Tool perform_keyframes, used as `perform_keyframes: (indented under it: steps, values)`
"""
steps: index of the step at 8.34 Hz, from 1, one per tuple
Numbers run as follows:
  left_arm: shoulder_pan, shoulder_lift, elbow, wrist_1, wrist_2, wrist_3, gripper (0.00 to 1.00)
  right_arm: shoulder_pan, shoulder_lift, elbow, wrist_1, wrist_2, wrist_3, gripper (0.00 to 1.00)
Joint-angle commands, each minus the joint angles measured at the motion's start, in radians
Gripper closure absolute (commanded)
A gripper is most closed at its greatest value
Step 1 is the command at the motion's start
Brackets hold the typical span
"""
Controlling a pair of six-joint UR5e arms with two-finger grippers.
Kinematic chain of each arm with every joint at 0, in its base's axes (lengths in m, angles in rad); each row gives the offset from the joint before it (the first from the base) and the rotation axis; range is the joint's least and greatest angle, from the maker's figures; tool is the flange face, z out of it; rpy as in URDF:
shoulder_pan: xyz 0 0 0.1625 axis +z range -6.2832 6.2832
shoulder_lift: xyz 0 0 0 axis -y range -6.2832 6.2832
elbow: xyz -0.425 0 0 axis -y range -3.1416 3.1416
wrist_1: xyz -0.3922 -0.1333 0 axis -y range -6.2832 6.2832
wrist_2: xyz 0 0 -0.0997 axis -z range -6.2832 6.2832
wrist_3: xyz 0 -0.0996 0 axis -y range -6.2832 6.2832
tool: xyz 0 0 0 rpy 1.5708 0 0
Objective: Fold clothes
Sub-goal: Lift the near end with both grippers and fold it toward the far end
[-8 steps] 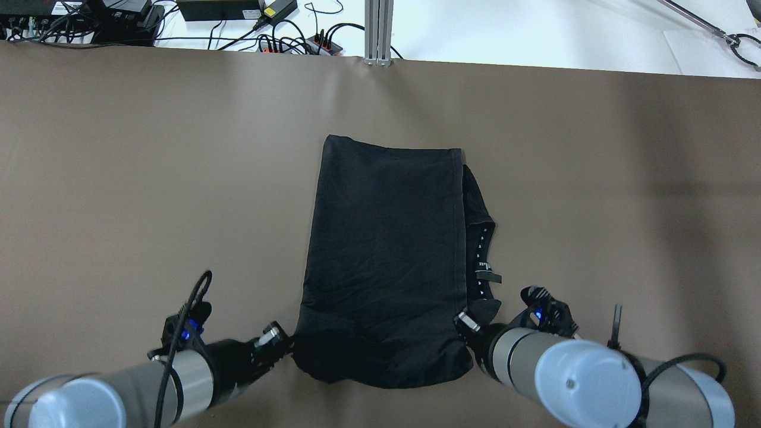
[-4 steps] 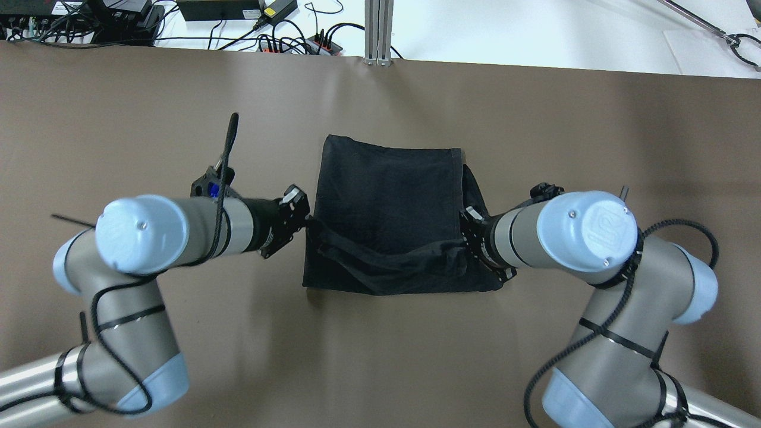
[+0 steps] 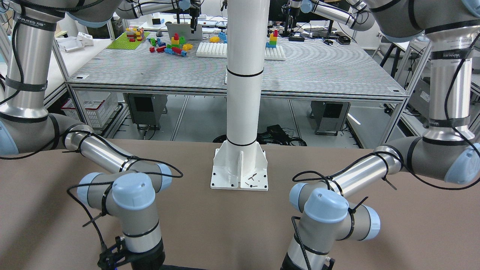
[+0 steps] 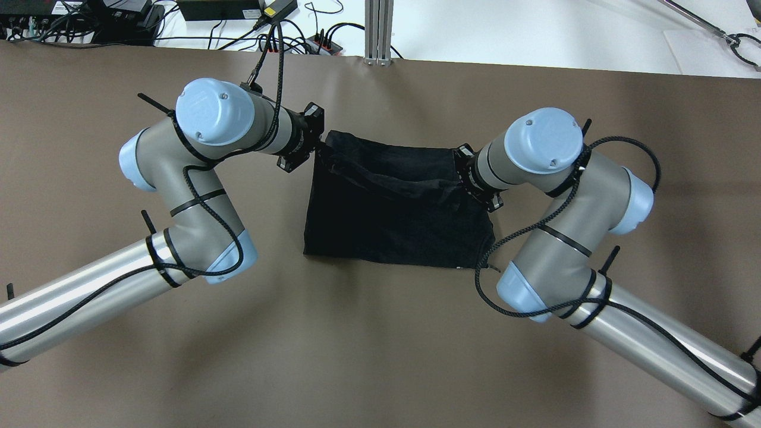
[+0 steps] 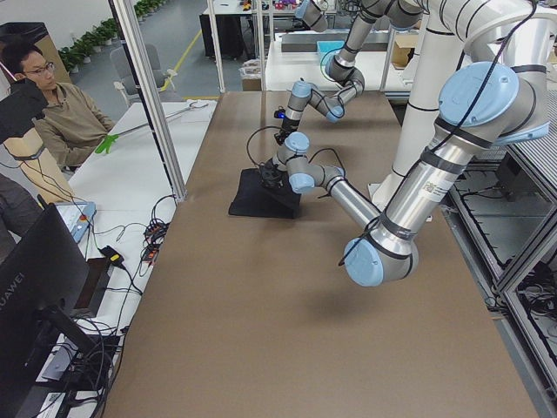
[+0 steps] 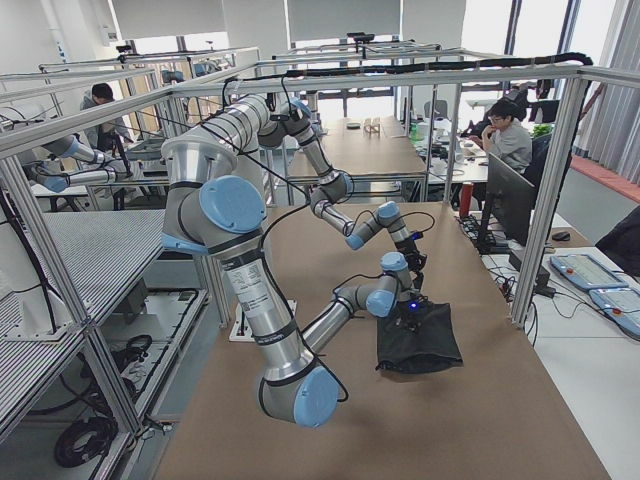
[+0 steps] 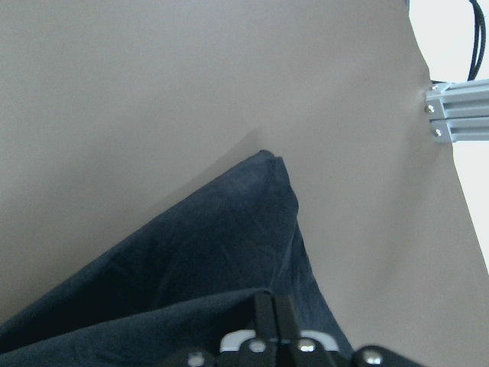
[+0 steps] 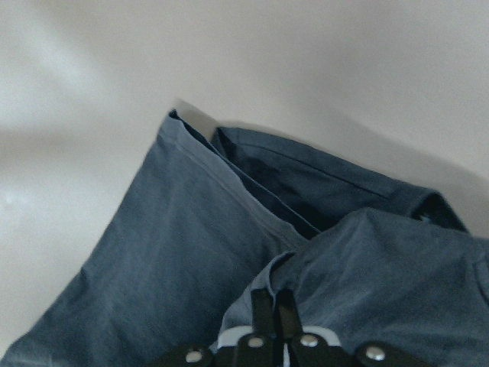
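Fold at far hem, both jaws clamped on cloth.
My left gripper (image 4: 320,145) and right gripper (image 4: 462,172) each pinch the raised edge of the clothes (image 4: 398,226) on the table (image 4: 380,345); the far hem lies just ahead, running between them, left nearer its corner.

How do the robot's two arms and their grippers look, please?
The left arm and right arm are silver tubes with pale-blue rounded joint caps and black cables strapped on with zip ties. The left gripper and right gripper are black.
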Motion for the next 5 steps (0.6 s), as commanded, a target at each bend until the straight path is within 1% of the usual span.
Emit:
perform_keyframes:
  steps: [1,2,3,5]
  values:
    - [-0.029,-0.188,0.458,-0.206,0.087,0.033,0.19,0.083,0.167,-0.357,0.145,0.008,-0.163,0.80]
    - [-0.029,-0.227,0.559,-0.254,0.171,0.084,0.06,0.095,0.170,-0.399,0.183,0.001,-0.307,0.08]
    - [-0.030,-0.226,0.563,-0.256,0.178,0.127,0.06,0.097,0.177,-0.402,0.185,-0.013,-0.413,0.05]
    - [-0.032,-0.226,0.562,-0.256,0.183,0.129,0.06,0.127,0.167,-0.407,0.187,-0.015,-0.516,0.05]
